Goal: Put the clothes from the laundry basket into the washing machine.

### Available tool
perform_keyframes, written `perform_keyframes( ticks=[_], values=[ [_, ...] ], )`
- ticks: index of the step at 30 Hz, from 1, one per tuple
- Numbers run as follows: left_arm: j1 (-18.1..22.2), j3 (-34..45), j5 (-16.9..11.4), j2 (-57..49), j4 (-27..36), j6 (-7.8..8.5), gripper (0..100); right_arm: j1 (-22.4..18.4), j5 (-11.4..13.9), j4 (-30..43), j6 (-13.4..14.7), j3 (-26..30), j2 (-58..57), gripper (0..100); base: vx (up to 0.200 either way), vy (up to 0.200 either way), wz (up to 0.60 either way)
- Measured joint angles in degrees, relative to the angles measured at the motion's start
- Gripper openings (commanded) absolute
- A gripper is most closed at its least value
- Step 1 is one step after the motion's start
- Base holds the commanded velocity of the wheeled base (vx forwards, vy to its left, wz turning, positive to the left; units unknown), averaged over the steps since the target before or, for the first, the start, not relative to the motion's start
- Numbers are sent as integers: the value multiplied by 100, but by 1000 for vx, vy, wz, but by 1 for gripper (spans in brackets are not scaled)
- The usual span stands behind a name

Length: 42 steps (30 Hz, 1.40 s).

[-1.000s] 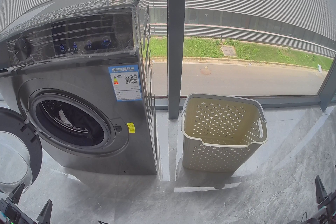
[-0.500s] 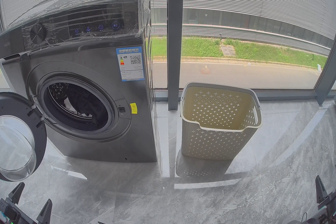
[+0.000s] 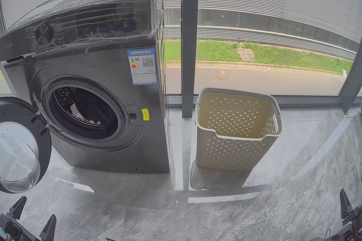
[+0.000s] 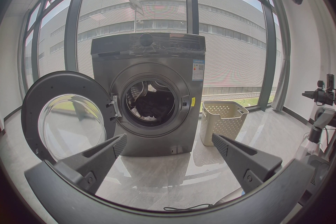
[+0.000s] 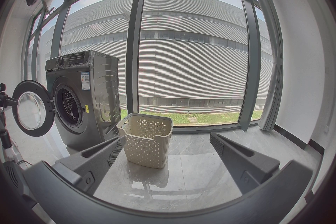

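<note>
Across the last second the whole head view shifts while the washing machine and laundry basket keep their spacing. I log this as the camera pulling back, not the things moving. Dark clothes lie inside the drum, and the door hangs open to the left. The basket stands on the floor just beside the machine, with no clothes visible in it. The left gripper and right gripper both have their fingers spread wide and hold nothing. My judgement: loading is done.
</note>
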Motion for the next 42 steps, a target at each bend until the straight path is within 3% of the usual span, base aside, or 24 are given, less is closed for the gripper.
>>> perform_keyframes(
  ticks=[39,42],
  values=[
    [0,0,0,4,2,1,100,0,-4,-1,11,0,0,100,0,200,0],
    [4,0,-2,4,0,0,100,0,-4,0,11,0,0,100,0,0,0]
  ],
)
